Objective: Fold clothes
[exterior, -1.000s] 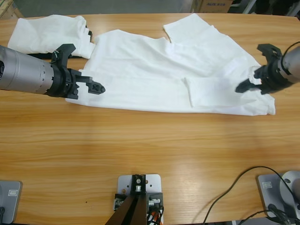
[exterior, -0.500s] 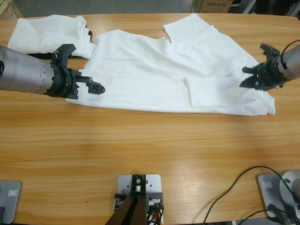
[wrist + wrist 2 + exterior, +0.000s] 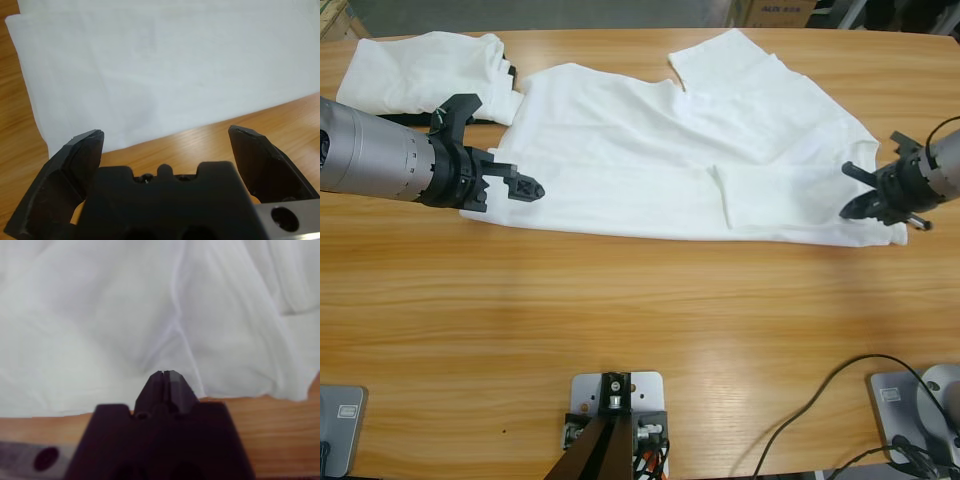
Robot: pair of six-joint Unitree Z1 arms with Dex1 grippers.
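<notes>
The clothes, a white T-shirt (image 3: 650, 150), lie spread flat across the far half of the table, with one sleeve folded in over the middle. My left gripper (image 3: 527, 187) hovers open at the shirt's lower left corner. In the left wrist view the shirt (image 3: 165, 65) lies just ahead of that gripper (image 3: 167, 132), with nothing between the jaws. My right gripper (image 3: 857, 200) sits over the shirt's right end near the hem. In the right wrist view that gripper (image 3: 164, 374) is shut over the edge of the cloth (image 3: 125, 315). No cloth shows clamped in it.
A second white garment (image 3: 415, 70) lies bunched at the far left corner, with a strip of black fabric (image 3: 512, 72) showing at its right edge. A black cable (image 3: 820, 400) loops over the near right of the wooden table (image 3: 640, 320).
My right gripper has drawn back to the right and toward the near hem, off the middle of the shirt's right end. The left arm and the shirt have not moved.
</notes>
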